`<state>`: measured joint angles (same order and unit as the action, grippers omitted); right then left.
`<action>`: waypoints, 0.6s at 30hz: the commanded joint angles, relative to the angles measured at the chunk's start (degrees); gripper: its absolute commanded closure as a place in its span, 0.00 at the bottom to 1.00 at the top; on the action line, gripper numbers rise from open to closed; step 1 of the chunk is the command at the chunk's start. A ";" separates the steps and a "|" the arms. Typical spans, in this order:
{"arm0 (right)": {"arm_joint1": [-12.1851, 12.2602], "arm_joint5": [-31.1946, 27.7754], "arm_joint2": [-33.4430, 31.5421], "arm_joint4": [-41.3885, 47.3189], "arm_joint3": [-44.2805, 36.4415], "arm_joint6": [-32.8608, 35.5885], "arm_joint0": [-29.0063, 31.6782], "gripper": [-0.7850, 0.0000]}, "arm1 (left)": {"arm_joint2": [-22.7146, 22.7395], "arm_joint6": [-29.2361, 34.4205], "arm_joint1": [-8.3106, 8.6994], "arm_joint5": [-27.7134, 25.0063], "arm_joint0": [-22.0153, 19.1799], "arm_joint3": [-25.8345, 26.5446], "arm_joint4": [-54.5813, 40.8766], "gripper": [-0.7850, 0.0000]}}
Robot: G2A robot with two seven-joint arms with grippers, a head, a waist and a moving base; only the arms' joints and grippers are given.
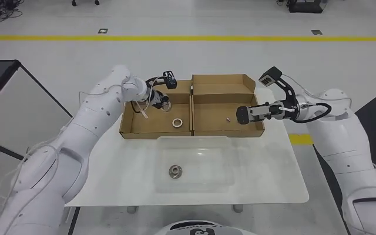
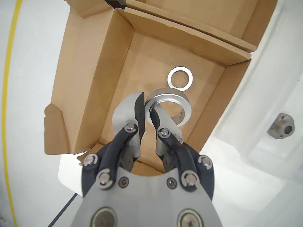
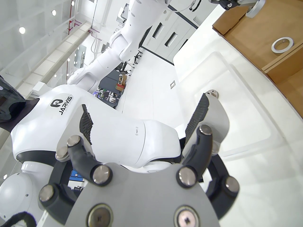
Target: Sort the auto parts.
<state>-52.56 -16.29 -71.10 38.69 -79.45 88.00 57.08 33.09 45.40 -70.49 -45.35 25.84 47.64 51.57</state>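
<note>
The left gripper (image 2: 146, 105) clamps a silver metal collar ring (image 2: 168, 94) over the brown cardboard box (image 2: 94, 72) — a flat silver washer (image 3: 279, 51) on its floor — while the right gripper (image 3: 144, 100) gapes wide.

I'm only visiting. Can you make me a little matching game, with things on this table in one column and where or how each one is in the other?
1. thick collar
2. flat ring
3. flanged part
4. right gripper

A. open, holding nothing
B. in the clear tray
C. pinched by the left gripper
D. lying on the cardboard box floor

Pairs: 1-C, 2-D, 3-B, 4-A.
</note>
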 commanded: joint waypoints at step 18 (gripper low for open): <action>0.00 0.00 0.00 0.00 0.00 0.00 0.00 0.00 | -3.60 -5.64 -2.51 5.56 -0.44 -4.13 7.81 1.00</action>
<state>-52.56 -16.29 -71.10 38.69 -79.45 88.00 57.08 29.68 39.38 -73.02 -41.13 25.00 43.08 58.23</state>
